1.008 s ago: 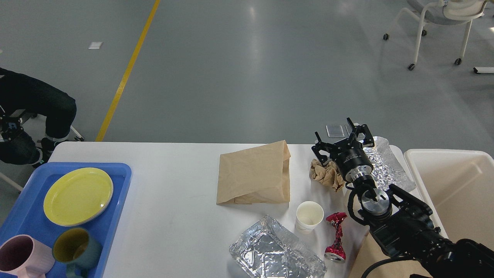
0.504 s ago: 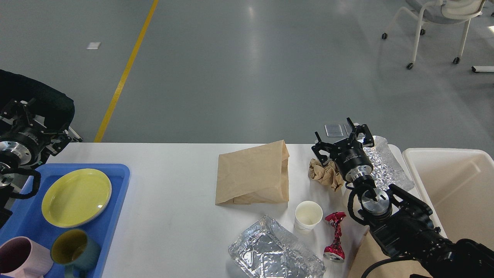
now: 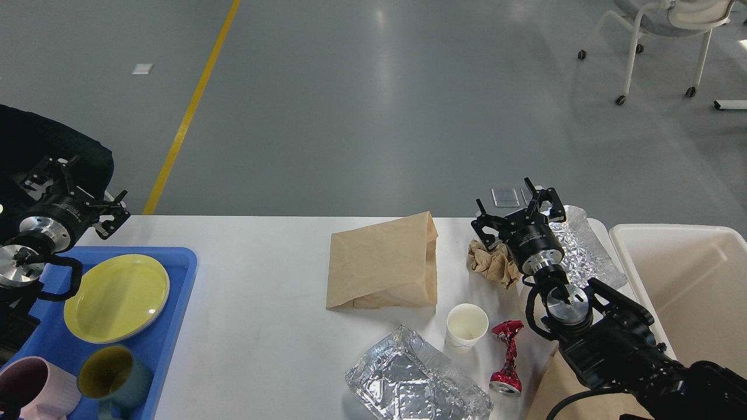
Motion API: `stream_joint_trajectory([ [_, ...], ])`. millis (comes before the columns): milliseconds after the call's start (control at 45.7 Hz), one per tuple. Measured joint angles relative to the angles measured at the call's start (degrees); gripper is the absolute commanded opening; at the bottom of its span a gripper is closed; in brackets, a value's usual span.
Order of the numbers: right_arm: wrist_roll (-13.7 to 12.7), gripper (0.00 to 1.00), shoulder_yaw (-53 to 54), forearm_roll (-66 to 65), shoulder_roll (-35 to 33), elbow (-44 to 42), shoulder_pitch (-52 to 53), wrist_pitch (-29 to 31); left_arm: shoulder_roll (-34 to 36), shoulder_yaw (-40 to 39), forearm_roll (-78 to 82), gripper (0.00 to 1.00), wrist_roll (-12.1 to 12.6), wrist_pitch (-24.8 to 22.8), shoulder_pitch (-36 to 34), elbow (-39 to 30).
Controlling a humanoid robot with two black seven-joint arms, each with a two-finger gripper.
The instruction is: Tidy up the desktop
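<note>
The white desktop [image 3: 262,326] holds a flat brown paper bag [image 3: 382,265], a crumpled brown paper wad [image 3: 489,262], a white paper cup [image 3: 465,326], a crushed red can [image 3: 506,359] and two pieces of foil, one at the near edge [image 3: 414,382] and one at the far right [image 3: 583,245]. My right gripper [image 3: 516,213] is open and empty, hovering just above and behind the paper wad. My left gripper [image 3: 73,189] is open and empty above the table's far left corner, beside the blue tray [image 3: 172,303].
The blue tray holds a yellow plate [image 3: 117,296], a dark green mug [image 3: 111,376] and a pink mug [image 3: 26,388]. A cream bin [image 3: 694,291] stands off the table's right end. A chair [image 3: 665,35] is far back right on the grey floor.
My left arm has come into view at the far left and its gripper has come down over the table's corner. The right arm and the items on the table have not moved.
</note>
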Motion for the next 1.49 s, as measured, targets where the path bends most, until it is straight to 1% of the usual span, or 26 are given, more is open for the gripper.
stream_joint_trajectory([
  [241,0.0,1.0,0.0,0.0,0.0,0.0,0.0,0.0,-0.12,-0.11,-0.05,0.96,-0.15,-0.43,-0.5,-0.09],
  [350,0.0,1.0,0.0,-0.02,0.0,0.0,0.0,0.0,-0.1,-0.01,-0.02,0.96,-0.74,-0.77,-0.57,-0.09],
  [460,0.0,1.0,0.06,-0.02,0.0,0.0,0.0,0.0,-0.04,0.13,0.16,0.96,-2.36,-3.11,-0.61,-0.09],
  [569,0.0,1.0,0.07,-0.02,0.0,0.0,0.0,0.0,-0.05,0.43,0.16,0.96,-4.96,-6.34,-0.12,-0.09],
  [657,0.0,1.0,0.08,-0.02,0.0,0.0,0.0,0.0,-0.42,0.86,0.12,0.96,-6.34,-7.32,0.71,-0.08],
  [832,0.0,1.0,0.09,-0.01,0.0,0.02,0.0,0.0,-1.61,1.14,0.45,0.96,-6.69,-7.24,2.53,0.0],
  [1051,0.0,1.0,0.09,-0.02,0.0,0.03,0.0,0.0,-4.81,1.17,0.64,0.96,-6.83,-7.91,2.66,-0.07],
  [1183,0.0,1.0,0.09,-0.02,0.0,0.03,0.0,0.0,-5.21,1.17,0.68,0.96,-6.87,-8.02,2.48,-0.09],
  [1249,0.0,1.0,0.09,-0.01,0.0,0.03,0.0,0.0,-5.27,1.17,0.72,0.96,-7.33,-8.02,2.49,-0.09],
  [1314,0.0,1.0,0.09,-0.02,0.0,0.03,0.0,0.0,-5.51,1.17,0.73,0.96,-8.65,-8.06,2.58,-0.09],
  [1358,0.0,1.0,0.09,-0.02,0.0,0.02,0.0,0.0,-5.79,1.17,0.73,0.97,-10.18,-8.13,2.66,-0.09],
  [1402,0.0,1.0,0.09,-0.01,0.0,0.01,0.0,0.0,-6.11,1.17,0.73,0.97,-11.97,-8.31,2.78,-0.09],
  [1489,0.0,1.0,0.09,0.0,0.0,0.0,0.0,0.0,-7.29,1.11,0.72,0.97,-16.7,-8.75,3.91,-0.09],
])
